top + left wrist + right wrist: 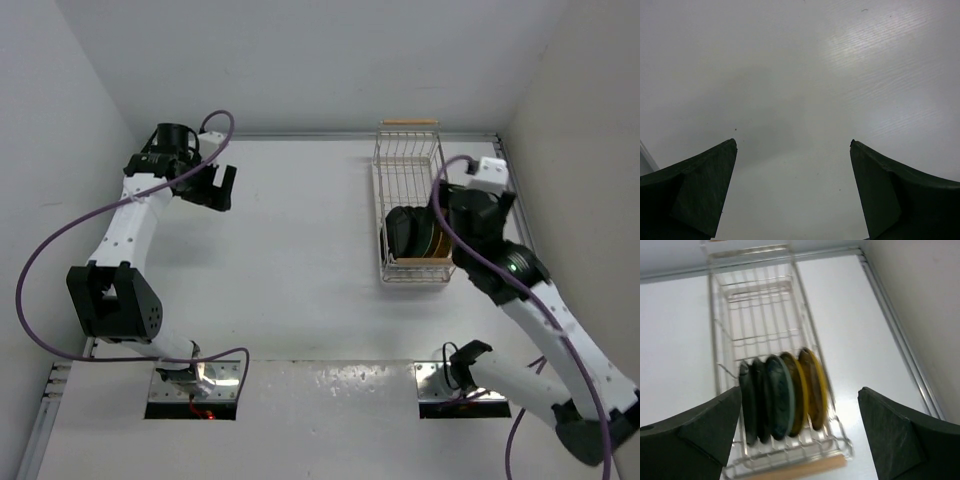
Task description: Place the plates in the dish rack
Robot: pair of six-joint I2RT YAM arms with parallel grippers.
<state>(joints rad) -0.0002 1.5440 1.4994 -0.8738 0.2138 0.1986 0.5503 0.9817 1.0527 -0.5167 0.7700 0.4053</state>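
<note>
The white wire dish rack (pixel 409 165) stands at the back right of the table, with wooden handle bars at both short ends. It also shows in the right wrist view (pixel 760 305). Several plates stand on edge side by side at its near end: two black (pixel 751 402), one teal (pixel 778 396), two mustard yellow (pixel 812 387). In the top view they show as a dark cluster (pixel 412 232). My right gripper (pixel 797 412) is open and empty above the rack's near end. My left gripper (pixel 215 187) is open and empty over bare table at the far left (pixel 792 150).
White walls close the table on the left, back and right. The rack sits close to the right wall, beside a metal rail (pixel 900 340). Two metal base plates (pixel 195 385) lie at the near edge. Purple cables hang from both arms.
</note>
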